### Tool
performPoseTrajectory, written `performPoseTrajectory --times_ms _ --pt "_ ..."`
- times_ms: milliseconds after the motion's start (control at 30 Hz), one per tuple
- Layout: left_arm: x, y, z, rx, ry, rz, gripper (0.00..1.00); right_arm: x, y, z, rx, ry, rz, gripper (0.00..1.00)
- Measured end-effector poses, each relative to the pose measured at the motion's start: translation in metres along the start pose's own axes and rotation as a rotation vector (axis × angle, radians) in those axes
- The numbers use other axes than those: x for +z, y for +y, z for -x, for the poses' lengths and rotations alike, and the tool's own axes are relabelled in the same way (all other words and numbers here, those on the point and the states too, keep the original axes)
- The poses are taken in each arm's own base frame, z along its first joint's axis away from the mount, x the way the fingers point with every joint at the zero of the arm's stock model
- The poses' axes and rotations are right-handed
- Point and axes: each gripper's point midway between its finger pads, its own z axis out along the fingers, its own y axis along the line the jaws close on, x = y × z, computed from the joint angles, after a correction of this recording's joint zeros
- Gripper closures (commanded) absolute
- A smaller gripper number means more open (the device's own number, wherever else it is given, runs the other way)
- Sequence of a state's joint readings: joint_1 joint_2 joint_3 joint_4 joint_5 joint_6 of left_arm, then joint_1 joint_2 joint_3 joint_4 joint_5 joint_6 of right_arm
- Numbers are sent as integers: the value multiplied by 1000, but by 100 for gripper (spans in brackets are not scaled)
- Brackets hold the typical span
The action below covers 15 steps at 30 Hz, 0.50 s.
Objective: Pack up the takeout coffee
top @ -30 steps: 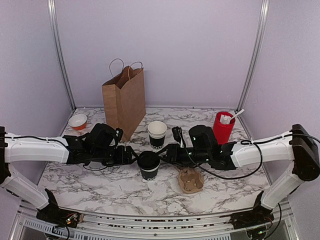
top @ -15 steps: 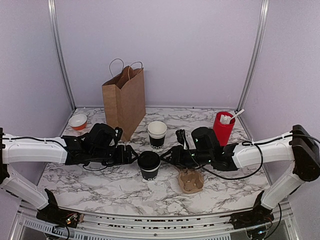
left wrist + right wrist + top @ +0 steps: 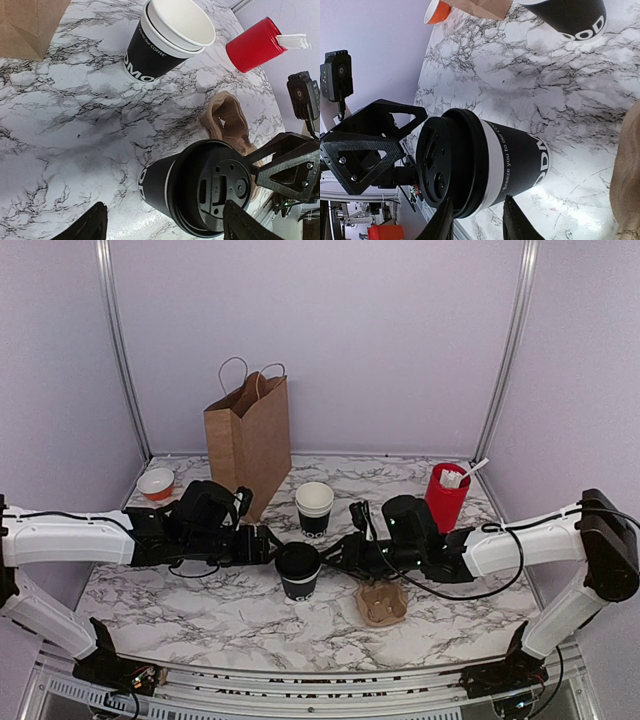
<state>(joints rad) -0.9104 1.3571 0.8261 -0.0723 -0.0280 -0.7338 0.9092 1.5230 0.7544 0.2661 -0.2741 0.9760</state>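
**Lidded cup stands between two tools**

Nearest of all, a brown pulp cup carrier (image 3: 382, 602) lies on the marble bench (image 3: 200, 615), just right of the takeout coffee (image 3: 298, 571) and a little nearer than it.

The takeout coffee stands upright at mid-bench, between the two arms. The left tool (image 3: 167, 227) is spread wide, a finger on either side of the cup. Its left finger stands clear of the wall, and its right finger sits close against the lid's edge. The right tool (image 3: 476, 225) comes in from the other side with its jaws only part open, one finger above the lid (image 3: 437, 165) and one below its rim – whether they pinch it I cannot tell.

The cup is black with a white band under the rim, a line of small white script on its side and large white letters near its base. The round black lid sits on top.

Further back stands a lidless stack of cups (image 3: 314, 507), black outside and white inside. To the right, a red cup (image 3: 445, 497) holds white sticks. At the far left a brown paper bag (image 3: 250, 440) stands upright – its mouth open and its handles up. Beside it is a small orange bowl (image 3: 155, 483), white inside.
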Motion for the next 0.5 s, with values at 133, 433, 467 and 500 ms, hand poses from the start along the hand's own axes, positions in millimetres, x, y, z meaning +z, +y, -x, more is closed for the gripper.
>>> performPoseTrajectory --times_ms 133,433,467,500 --pt "7 -10 -5 32 27 -19 24 0 2 0 2 -2 13 68" --pt "19 -15 -17 61 65 -15 29 6 -6 -6 24 15 13 71" --pt "20 -15 -17 62 68 -15 30 6 -6 -6 26 16 15 72" --pt "21 -17 -17 64 68 -18 30 7 -6 -6 26 17 17 72"
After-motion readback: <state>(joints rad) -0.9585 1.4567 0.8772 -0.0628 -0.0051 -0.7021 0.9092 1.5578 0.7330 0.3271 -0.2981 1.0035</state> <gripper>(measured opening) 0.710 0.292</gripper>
